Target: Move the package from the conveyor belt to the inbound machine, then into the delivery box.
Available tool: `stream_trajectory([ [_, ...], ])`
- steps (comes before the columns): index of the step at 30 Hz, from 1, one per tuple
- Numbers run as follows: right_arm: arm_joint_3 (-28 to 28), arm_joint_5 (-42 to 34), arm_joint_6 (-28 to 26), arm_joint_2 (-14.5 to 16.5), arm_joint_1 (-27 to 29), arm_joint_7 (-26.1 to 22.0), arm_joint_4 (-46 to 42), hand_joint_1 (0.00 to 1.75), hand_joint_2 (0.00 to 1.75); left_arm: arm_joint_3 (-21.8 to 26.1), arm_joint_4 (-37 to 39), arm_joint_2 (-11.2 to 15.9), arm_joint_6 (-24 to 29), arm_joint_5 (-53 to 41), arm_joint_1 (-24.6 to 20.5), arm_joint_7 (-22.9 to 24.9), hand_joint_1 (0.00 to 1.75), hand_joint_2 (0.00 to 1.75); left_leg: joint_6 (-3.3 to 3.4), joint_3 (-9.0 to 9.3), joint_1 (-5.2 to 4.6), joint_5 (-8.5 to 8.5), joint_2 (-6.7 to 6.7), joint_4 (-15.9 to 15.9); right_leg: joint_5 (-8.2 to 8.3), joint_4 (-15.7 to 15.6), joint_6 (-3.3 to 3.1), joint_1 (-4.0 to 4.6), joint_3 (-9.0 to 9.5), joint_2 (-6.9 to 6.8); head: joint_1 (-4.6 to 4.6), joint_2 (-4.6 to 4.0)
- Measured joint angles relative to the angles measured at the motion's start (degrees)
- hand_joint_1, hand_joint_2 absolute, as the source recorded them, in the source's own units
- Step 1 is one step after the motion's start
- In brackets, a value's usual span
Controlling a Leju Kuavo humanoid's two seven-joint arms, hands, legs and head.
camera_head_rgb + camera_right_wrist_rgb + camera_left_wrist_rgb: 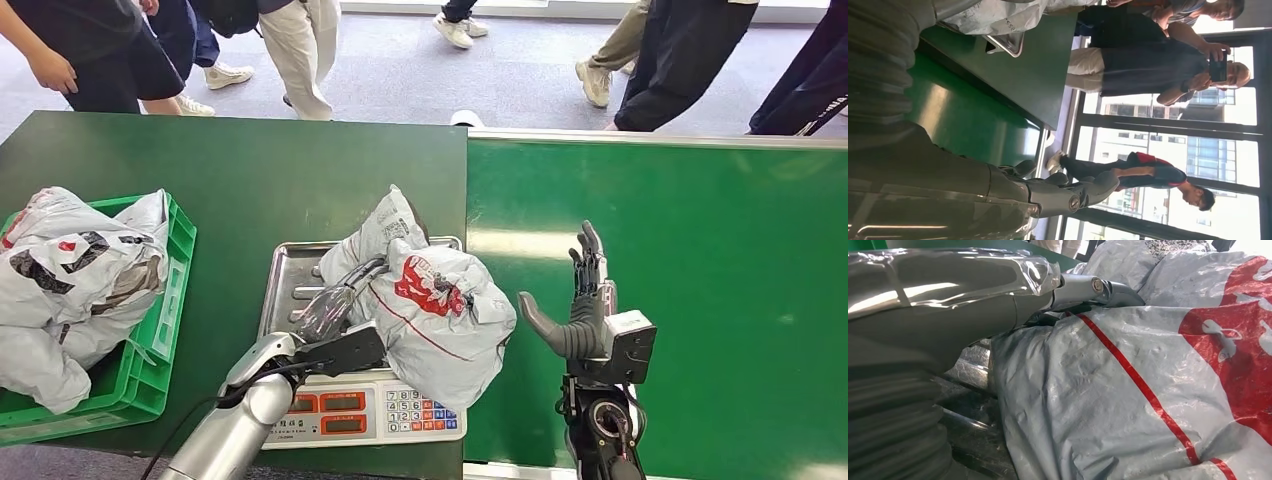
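One package (pixel 435 310) on scale tray (pixel 285 275), left robot hand (pixel 335 305) touching it, grasp unclear, right robot hand (pixel 585 300) released

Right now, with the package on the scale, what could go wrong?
1. The package overhangs the scale tray toward the belt; a nudge may slide it off.
2. The left hand only rests against its slick side, so a lift might slip.
3. The green crate already holds bags, leaving little room.

Parcel-sorting demo hall: conveyor belt (pixel 700 260), weighing scale (pixel 360 410), onlookers (pixel 690 50).
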Motion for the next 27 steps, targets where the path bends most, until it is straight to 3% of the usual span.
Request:
stream_trajectory([
  [3, -0.2, 0.1, 0.0, 0.1, 0.4, 0.2, -0.5, 0.0, 1.75, 0.0, 0.2, -0.2, 0.1, -0.2, -0.1, 0.4, 0.03, 1.75, 0.0, 0.09, 0.0, 0.0, 0.0, 0.0, 0.0, 0.0, 0.0, 0.0, 0.09, 0.0, -0.01, 0.0],
  [4, -0.3, 0.1, 0.0, 0.1, 0.5, 0.3, -0.6, 0.0, 1.75, 0.0, 0.2, -0.2, 0.1, -0.2, -0.1, 0.4, 0.35, 1.75, 0.0, 0.11, 0.0, 0.0, 0.0, 0.0, 0.0, 0.0, 0.0, 0.0, 0.11, 0.0, -0.01, 0.0],
  [7, -0.5, 0.2, 0.0, 0.3, 1.0, 0.6, -1.2, 0.0, 1.75, 0.0, 0.2, -0.3, 0.1, -0.2, 0.0, 0.4, 1.61, 1.75, 0.0, 0.13, 0.0, 0.0, 0.0, 0.0, 0.0, 0.0, 0.0, 0.0, 0.14, 0.0, 0.0, 0.0],
  [8, -0.6, 0.2, 0.0, 0.3, 1.2, 0.6, -1.3, 0.0, 1.75, 0.0, 0.2, -0.3, 0.3, -0.1, 0.0, 0.4, 1.73, 1.75, 0.0, 0.14, 0.0, 0.0, 0.0, 0.0, 0.0, 0.0, 0.0, 0.0, 0.14, 0.0, -0.01, 0.0],
  [27, -1.3, 0.2, -0.4, 0.6, 2.1, 0.9, -2.2, 0.0, 1.75, 0.1, -0.3, -0.8, 2.5, 4.9, 0.0, -2.3, 1.75, 1.75, 0.0, 0.13, 0.0, 0.0, -0.05, 0.0, -0.01, 0.0, 0.0, 0.0, 0.13, -0.03, 0.0, 0.0],
])
